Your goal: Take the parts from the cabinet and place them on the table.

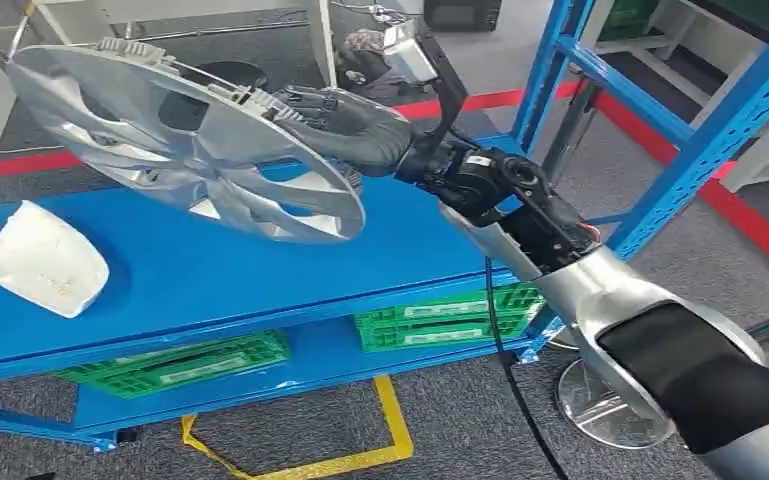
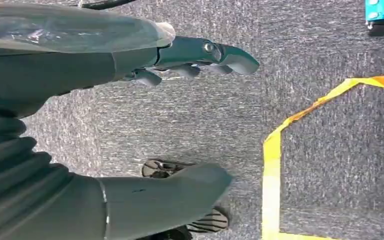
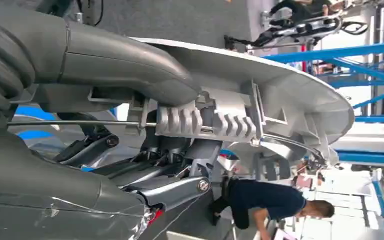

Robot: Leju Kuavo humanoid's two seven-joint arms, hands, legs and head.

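Right now the silver wheel cover (image 1: 185,140) hangs tilted above the blue desk (image 1: 220,280), gripped at its rim by the right hand (image 1: 345,125). A white part (image 1: 45,258) lies on the desk's left side. Down by the carpet, the left hand (image 2: 199,55) holds nothing, fingers apart.

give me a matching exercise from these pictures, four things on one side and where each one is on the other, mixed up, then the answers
Things:
1. silver wheel cover
2. white part
3. green crates
4. left hand

Places:
A. on the lower blue shelf
B. hanging over grey carpet, holding nothing
C. lying on the blue table top
D. held up in the right hand

Pairs: 1-D, 2-C, 3-A, 4-B
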